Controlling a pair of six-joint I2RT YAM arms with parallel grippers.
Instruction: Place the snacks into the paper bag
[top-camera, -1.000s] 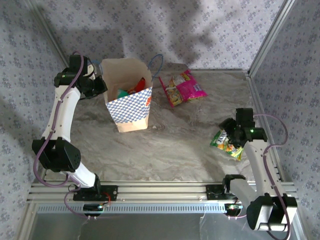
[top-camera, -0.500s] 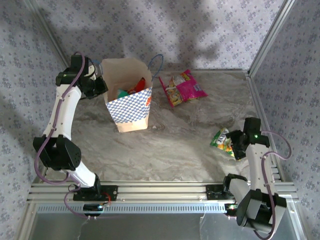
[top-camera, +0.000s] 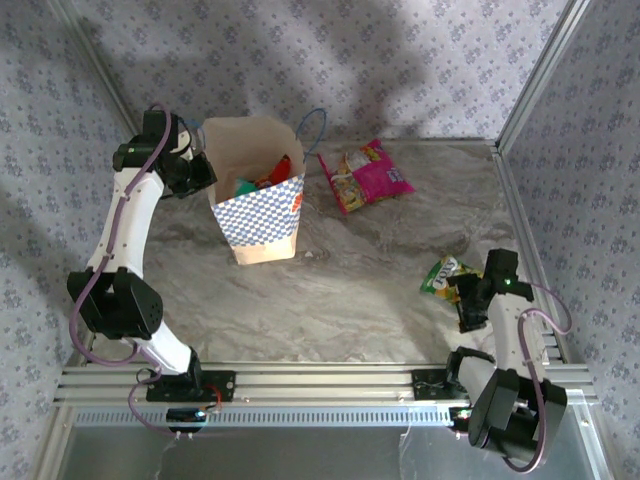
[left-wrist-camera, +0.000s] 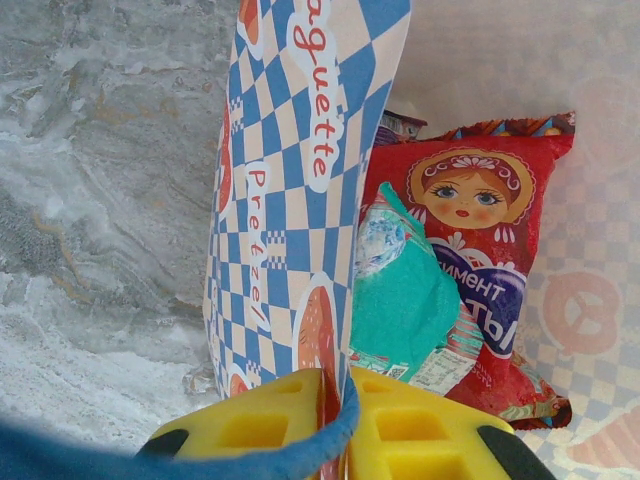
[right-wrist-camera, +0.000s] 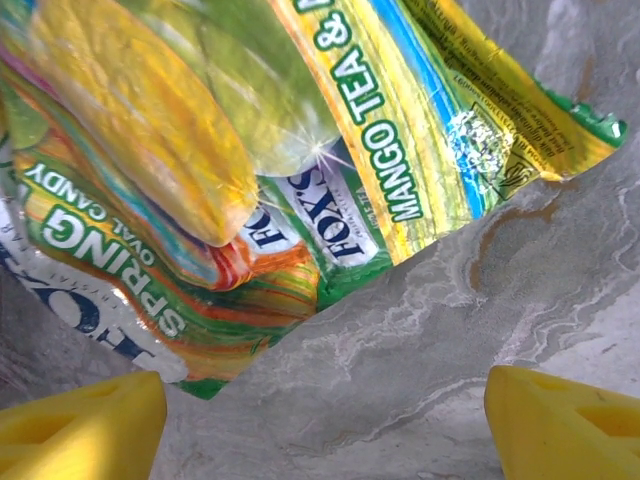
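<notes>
Stretching forward, our left end effector (left-wrist-camera: 340, 405) pinches the paper bag (left-wrist-camera: 285, 200); our right end effector (right-wrist-camera: 322, 420) gapes above the green-yellow packet (right-wrist-camera: 200, 150), seemingly clear.

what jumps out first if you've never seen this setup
The tan paper bag with blue-white checks stands at the far left of the table, its rim pinched in the shut left gripper, with a big red doll-faced packet inside. Near the right edge, the open right gripper hovers beside a shiny green-yellow candy packet lying on the marble-look table.
</notes>
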